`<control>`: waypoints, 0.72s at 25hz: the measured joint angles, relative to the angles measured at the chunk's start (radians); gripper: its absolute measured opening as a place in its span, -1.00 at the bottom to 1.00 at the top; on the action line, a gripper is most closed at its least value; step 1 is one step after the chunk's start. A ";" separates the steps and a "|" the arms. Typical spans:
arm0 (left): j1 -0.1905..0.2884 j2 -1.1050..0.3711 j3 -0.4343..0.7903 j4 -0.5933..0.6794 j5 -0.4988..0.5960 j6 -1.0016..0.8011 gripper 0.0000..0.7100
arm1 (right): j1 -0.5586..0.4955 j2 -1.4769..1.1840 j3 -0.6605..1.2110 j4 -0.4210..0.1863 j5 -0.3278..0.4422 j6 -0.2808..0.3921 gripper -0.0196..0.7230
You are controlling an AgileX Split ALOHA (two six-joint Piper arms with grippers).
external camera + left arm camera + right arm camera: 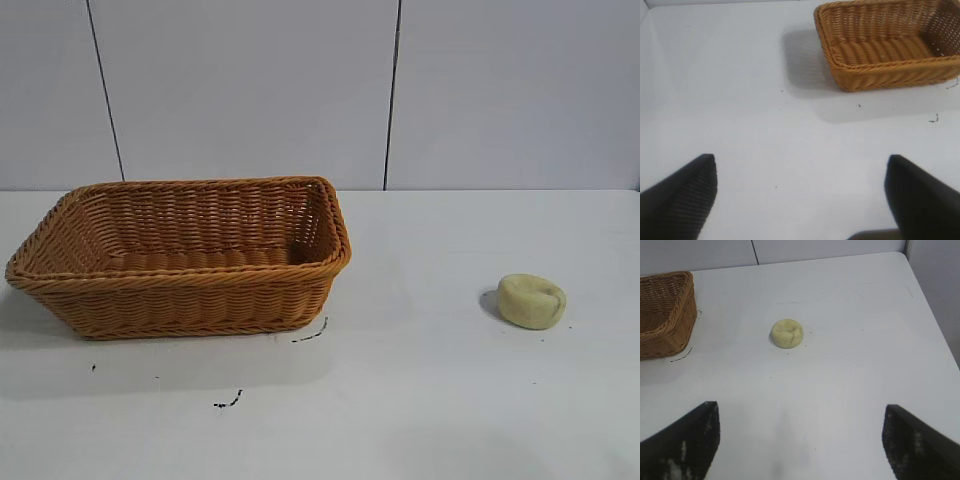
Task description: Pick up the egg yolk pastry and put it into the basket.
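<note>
The egg yolk pastry (531, 300), a small pale yellow puck with a dented top, lies on the white table at the right; it also shows in the right wrist view (787, 333). The orange-brown wicker basket (60, 278) stands at the left, empty, and shows in the left wrist view (880, 75) and at the edge of the right wrist view (667, 335). My right gripper (801, 410) is open and empty, well short of the pastry. My left gripper (801, 162) is open and empty over bare table, apart from the basket. Neither gripper shows in the exterior view.
A few small dark marks (312, 335) lie on the table in front of the basket. The table's far edge meets a grey panelled wall (390, 90). The table's right edge (935, 325) shows in the right wrist view.
</note>
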 joint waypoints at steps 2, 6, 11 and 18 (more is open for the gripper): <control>0.000 0.000 0.000 0.000 0.000 0.000 0.95 | 0.000 0.000 0.000 0.000 0.000 0.000 0.76; 0.000 0.000 0.000 0.000 0.000 0.000 0.95 | 0.000 0.000 0.000 0.000 0.000 0.000 0.76; 0.000 0.000 0.000 0.000 0.000 0.000 0.95 | 0.000 0.000 0.000 -0.006 0.000 0.000 0.85; 0.000 0.000 0.000 0.000 0.000 0.000 0.95 | 0.000 0.110 -0.026 0.008 0.006 0.005 0.91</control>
